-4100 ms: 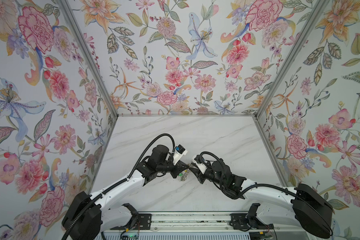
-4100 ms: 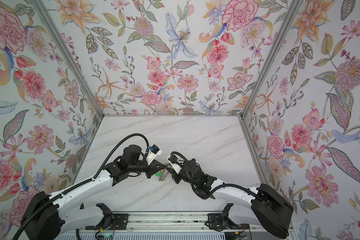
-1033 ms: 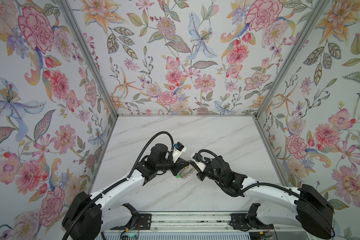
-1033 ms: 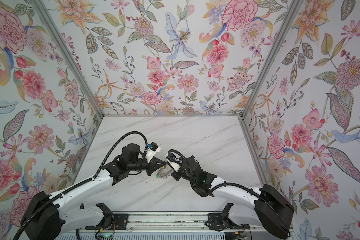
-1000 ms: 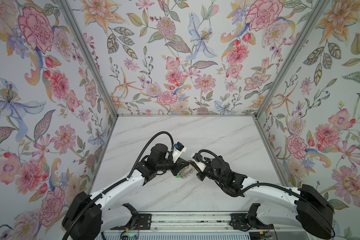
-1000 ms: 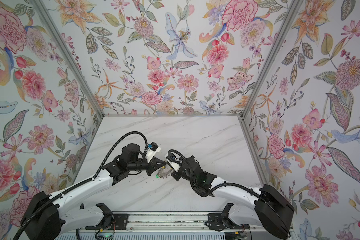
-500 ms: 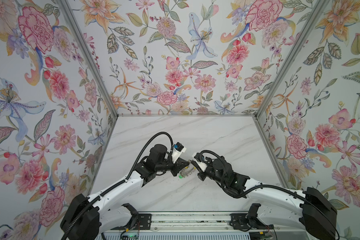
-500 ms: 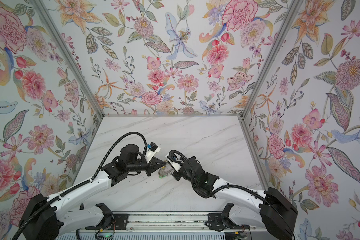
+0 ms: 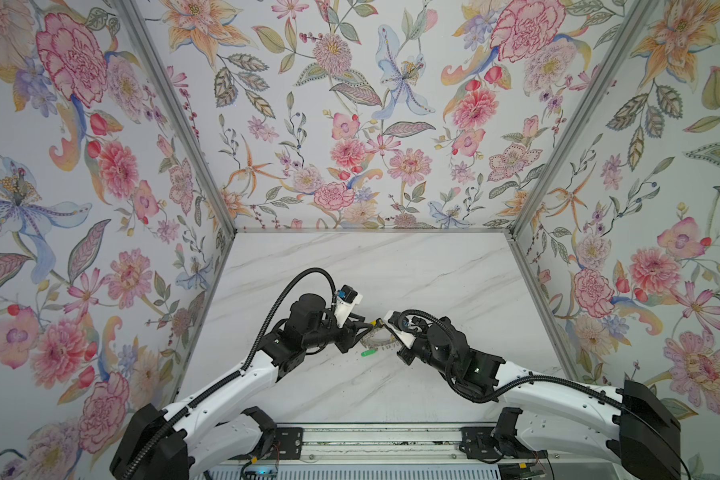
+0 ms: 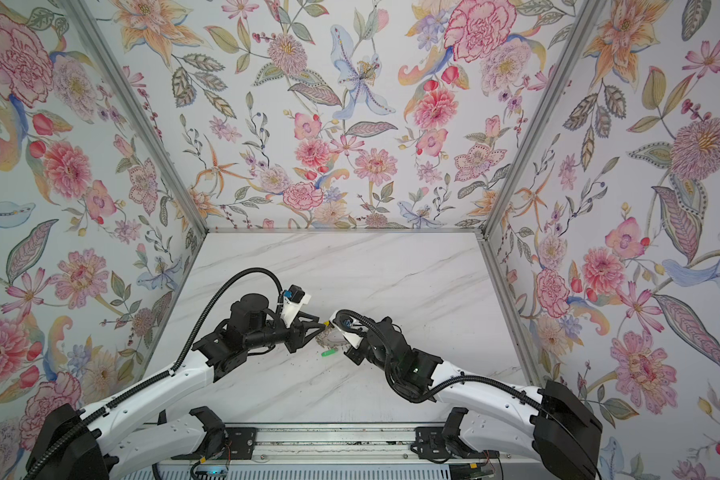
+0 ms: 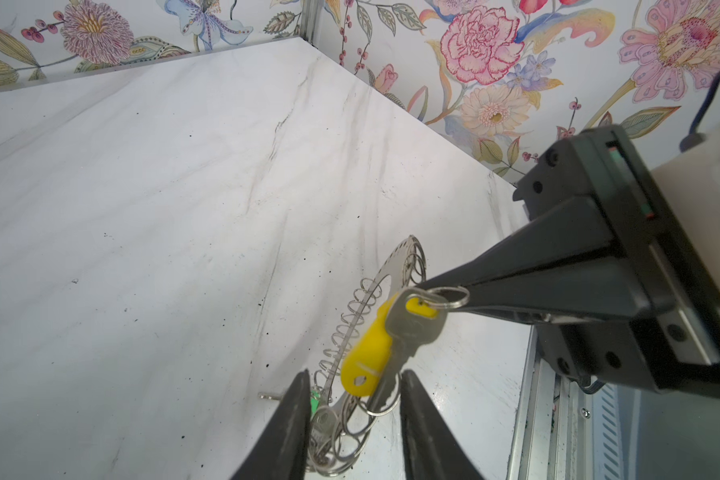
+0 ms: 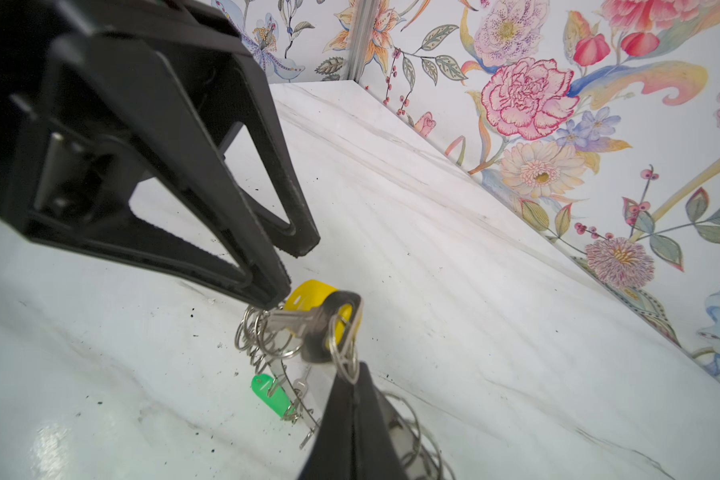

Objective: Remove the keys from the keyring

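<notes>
The task looks under way, as far as shows. The right fingers (image 12: 352,388), closed on a wire loop (image 12: 344,353), hold the yellow-tagged key (image 12: 312,322) above the table (image 12: 454,249); the keyring (image 11: 385,276) hangs below it, and a green-tagged key (image 12: 273,397) sits at the ring too. The left fingers (image 11: 352,399) stand parted, the key's tip between them, gripping nothing. Wrist views show that loop grip; in a top view the yellow tag, green tag (image 9: 368,353) and ring edge show.
</notes>
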{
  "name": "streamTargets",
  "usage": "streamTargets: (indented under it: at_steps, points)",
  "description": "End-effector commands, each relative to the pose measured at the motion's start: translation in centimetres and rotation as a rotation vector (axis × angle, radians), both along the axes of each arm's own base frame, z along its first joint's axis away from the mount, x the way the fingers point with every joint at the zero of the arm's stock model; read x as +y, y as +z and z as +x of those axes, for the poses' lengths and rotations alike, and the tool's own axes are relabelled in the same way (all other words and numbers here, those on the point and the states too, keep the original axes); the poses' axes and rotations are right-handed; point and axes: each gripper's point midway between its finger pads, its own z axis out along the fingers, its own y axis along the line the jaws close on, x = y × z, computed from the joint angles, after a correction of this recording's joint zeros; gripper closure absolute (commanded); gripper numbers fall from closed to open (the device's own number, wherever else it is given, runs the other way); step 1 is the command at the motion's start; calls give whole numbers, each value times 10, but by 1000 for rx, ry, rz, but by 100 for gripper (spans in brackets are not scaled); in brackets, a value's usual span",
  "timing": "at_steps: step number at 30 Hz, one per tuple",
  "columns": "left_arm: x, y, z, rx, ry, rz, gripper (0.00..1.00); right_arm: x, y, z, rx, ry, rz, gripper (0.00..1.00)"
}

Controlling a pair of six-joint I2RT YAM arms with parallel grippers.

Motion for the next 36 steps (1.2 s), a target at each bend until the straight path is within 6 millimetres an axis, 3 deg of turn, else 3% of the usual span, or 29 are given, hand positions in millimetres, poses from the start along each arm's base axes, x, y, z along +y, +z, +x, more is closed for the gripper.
streamTargets:
  at_steps: [1,7,13,24,32,36]
  points:
    - [4,13,4,-39,27,-33,54,-1,12,4,-77,-24,-22,100]
    - [0,23,-1,-58,-5,-62,48,5,13,4,-137,-39,-80,100]
    - [-7,18,-8,-52,-39,-53,47,13,11,4,-229,-78,-158,100]
    - [-16,-9,-12,5,-57,-26,49,20,32,-4,-364,-109,-120,100]
    - [-8,-5,-13,-14,-30,-9,78,10,35,6,-315,-148,-87,100]
    - [1,-4,-8,-38,23,14,78,5,35,6,-306,-151,-78,100]
